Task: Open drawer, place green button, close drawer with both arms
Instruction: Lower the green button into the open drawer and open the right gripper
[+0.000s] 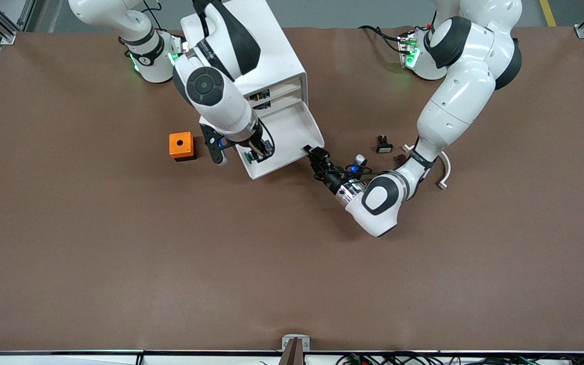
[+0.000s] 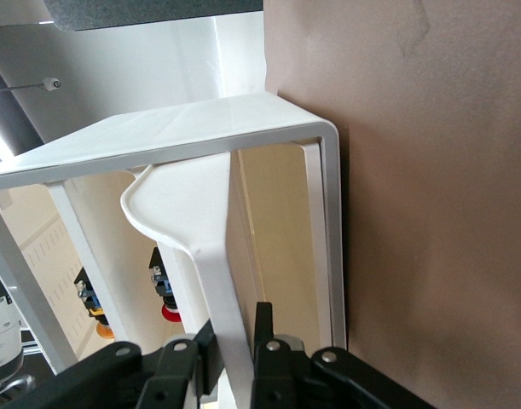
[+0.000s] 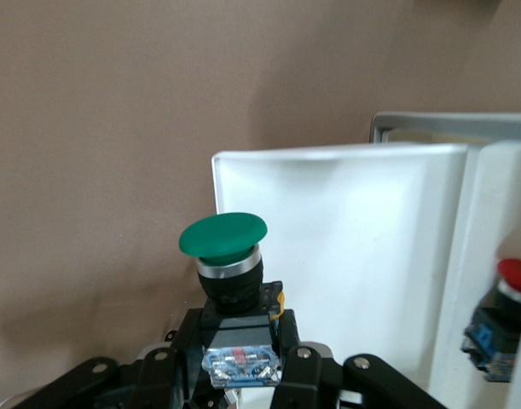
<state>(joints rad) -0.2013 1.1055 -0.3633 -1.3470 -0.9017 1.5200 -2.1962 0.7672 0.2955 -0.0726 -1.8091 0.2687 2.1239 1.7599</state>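
Front view: the drawer (image 1: 292,137) stands pulled out of the white cabinet (image 1: 266,61). The left gripper (image 1: 308,150) is at the drawer's front corner. The right gripper (image 1: 260,152) hangs over the open tray.

Left wrist view: its fingers (image 2: 264,341) pinch the drawer's front wall (image 2: 213,264), barely parted.

Right wrist view: jaws clamped on the button (image 3: 228,260), green cap up, above the tray.

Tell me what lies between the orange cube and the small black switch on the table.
In the front view, between the orange cube and the black switch stand the white cabinet's pulled-out drawer, the right hand holding the button over it, and the left hand at its front.
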